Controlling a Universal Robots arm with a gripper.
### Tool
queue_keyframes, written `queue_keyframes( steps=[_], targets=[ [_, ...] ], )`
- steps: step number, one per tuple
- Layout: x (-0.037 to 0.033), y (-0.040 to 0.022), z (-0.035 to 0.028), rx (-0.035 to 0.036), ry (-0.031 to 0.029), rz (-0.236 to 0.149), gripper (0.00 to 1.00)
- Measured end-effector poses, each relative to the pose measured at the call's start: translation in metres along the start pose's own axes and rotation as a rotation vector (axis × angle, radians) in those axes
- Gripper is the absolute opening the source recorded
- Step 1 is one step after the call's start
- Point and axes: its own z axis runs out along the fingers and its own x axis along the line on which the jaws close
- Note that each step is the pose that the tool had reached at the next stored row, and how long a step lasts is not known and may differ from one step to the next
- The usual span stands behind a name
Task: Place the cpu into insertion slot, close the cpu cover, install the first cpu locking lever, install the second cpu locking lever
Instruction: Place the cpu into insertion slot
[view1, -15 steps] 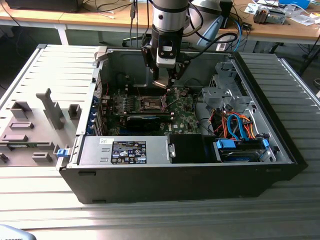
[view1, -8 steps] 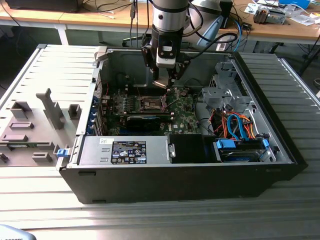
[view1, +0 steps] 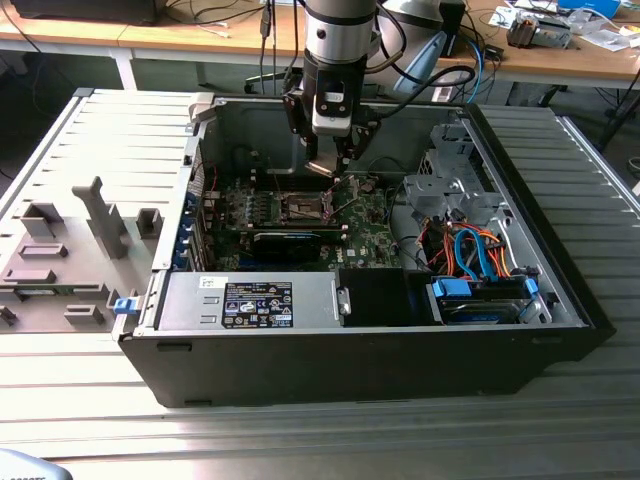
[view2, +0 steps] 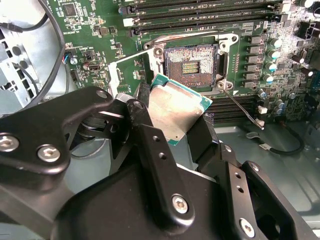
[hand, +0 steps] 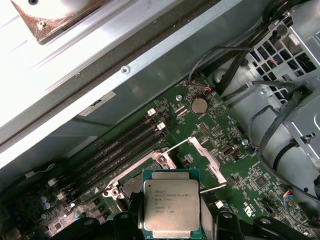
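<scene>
One open computer case (view1: 350, 330) on a slatted table. At the exterior view's left, outside the case, sits a grey fixture tray (view1: 70, 250), well apart from the work.

Mid-case, the gripper (view1: 333, 165) hangs over the green board (view1: 365, 240), fingers clamped on two opposite edges of the cpu (view2: 175, 107). An edge grip probably spares the contact face and leaves the body free to settle into place. In the second wrist view the chip rides above and just beside the insertion slot (view2: 191, 65), seemingly tilted to it, not seated. The slot is bare, dark centre exposed.

The cpu cover (hand: 211, 160) stands swung away from the slot, so the way in looks open. A thin locking lever (view2: 242, 107) juts free beside the slot, near the chip; I judge it the likeliest snag. Long memory slots (view2: 200, 12) run along the slot's far side.

At the exterior view's right, orange and blue cables (view1: 470, 255) by the drive cage lie apart from the socket.
</scene>
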Motion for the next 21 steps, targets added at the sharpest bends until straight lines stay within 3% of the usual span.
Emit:
queue_keyframes(
  steps=[21],
  targets=[
    [0.0, 0.0, 0.0, -0.0002, -0.0007, 0.012, 0.55]
  ],
)
